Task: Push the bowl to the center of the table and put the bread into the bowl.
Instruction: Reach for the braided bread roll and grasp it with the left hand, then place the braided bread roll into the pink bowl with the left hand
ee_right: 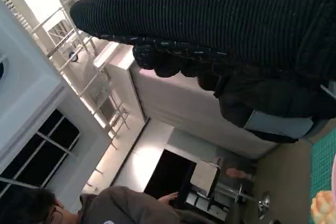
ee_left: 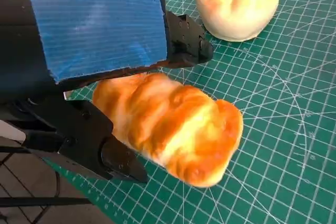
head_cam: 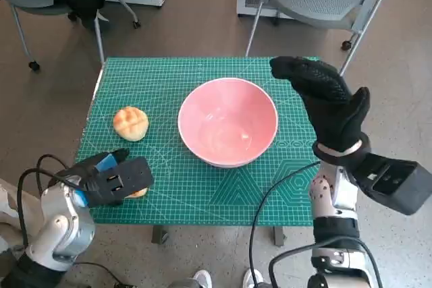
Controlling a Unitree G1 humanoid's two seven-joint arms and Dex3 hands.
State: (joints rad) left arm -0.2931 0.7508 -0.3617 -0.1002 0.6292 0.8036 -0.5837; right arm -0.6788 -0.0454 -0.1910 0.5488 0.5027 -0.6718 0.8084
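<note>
1. The pink bowl (head_cam: 228, 123) is seen sitting at about the middle of the green cutting mat (head_cam: 196, 190), so the pushing step is judged done or all but done.
2. Down at the lower left of the head view, the left hand (head_cam: 111, 180) is laid over an oblong bread loaf (ee_left: 170, 124) near the mat's front edge; in the left wrist view its fingers (ee_left: 123, 161) are seen on either side of the loaf, still open, though whether it is lifted off the mat cannot be told.
3. A second piece, a round bun (head_cam: 131, 123), is left lying untouched between that hand and the bowl, just left of the bowl.
4. On the right of the head view, the gloved right hand (head_cam: 327, 102) is raised beside the bowl's right rim, nothing held, fingers extended; it is not in contact with the rim.
5. The step in hand is judged to be the bread pickup. Next, a firm grip is called for, then a lift clear over the bun and the rim.
6. A seated person (ee_right: 105, 205) is glimpsed in the right wrist view.
</note>
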